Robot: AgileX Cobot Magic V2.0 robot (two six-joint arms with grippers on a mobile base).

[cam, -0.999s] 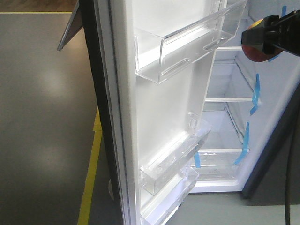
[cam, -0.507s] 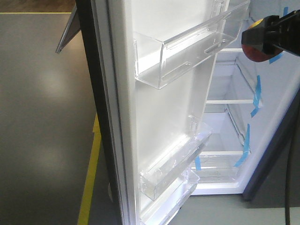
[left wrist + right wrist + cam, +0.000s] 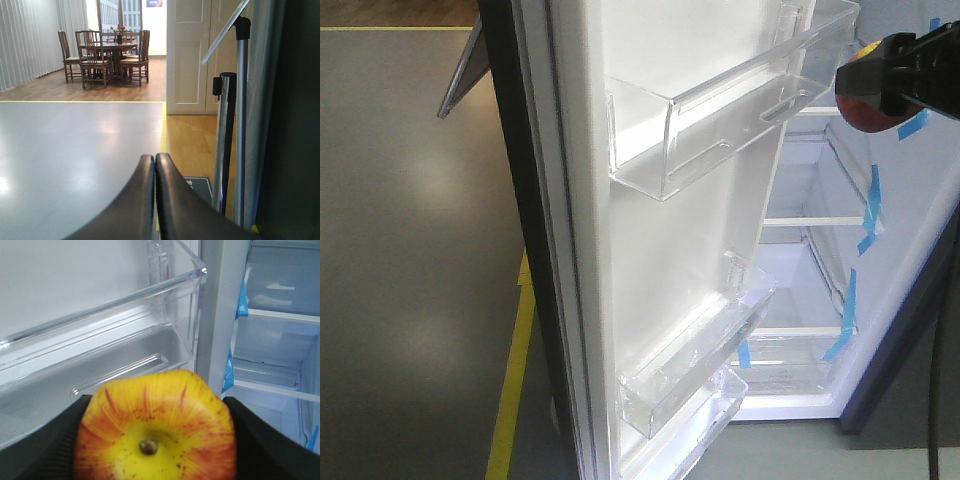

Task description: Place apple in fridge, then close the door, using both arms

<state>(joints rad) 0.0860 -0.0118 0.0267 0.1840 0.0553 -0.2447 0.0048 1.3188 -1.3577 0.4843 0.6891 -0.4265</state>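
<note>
The apple (image 3: 155,427), yellow round the stem with red streaks, is clamped between the black fingers of my right gripper (image 3: 155,440), which is shut on it. In the front view the apple (image 3: 860,95) hangs at the upper right in my right gripper (image 3: 870,85), in front of the fridge (image 3: 820,260) with its white interior, shelves and blue tape. The door (image 3: 670,250) stands open, white inside, with clear bins; the upper bin (image 3: 100,350) lies just ahead of the apple. My left gripper (image 3: 155,160) is shut and empty, beside the door's dark outer face (image 3: 295,120).
A slanted sign board on metal poles (image 3: 235,125) stands close to the left gripper, its corner also showing in the front view as a board (image 3: 460,75). Yellow floor tape (image 3: 515,380) runs along the grey floor. A dining table with chairs (image 3: 107,55) stands far back.
The view has shifted slightly, so the door and its bins sit a little further right and lower. The apple stays held at about the same spot.
</note>
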